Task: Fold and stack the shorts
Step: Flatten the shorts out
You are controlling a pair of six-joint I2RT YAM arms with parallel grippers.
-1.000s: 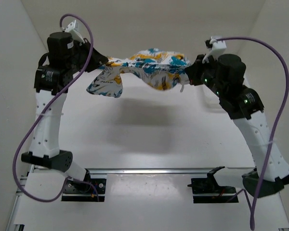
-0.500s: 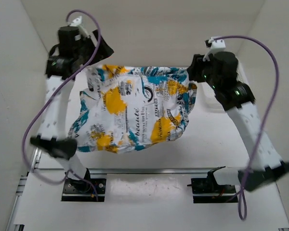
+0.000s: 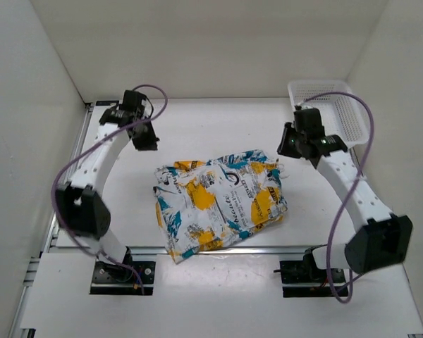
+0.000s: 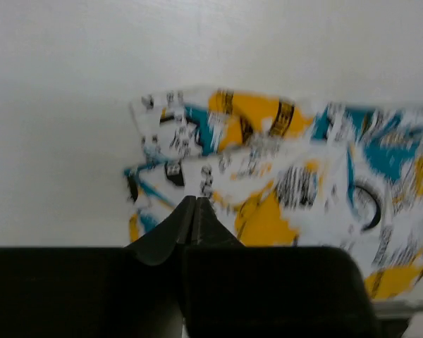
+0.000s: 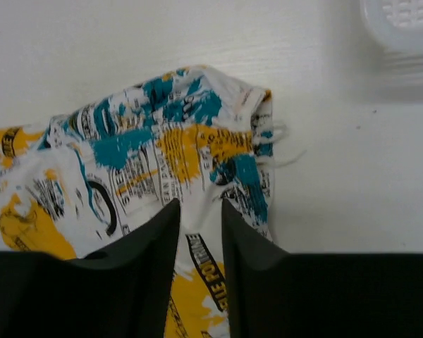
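The 2 arms (image 3: 99,158) arch forward, left gripper (image 4: 194,203) pinched closed on nothing, right gripper (image 5: 199,208) slightly parted, the shorts (image 3: 222,204) lying between them.

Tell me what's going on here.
The white fabric shorts with yellow and teal patches lie in a rumpled heap on the table. Neither tool holds them: the left tool is shut and empty, the right tool slightly open, both near the shorts' far corners. A white plastic mesh basket sits far right.
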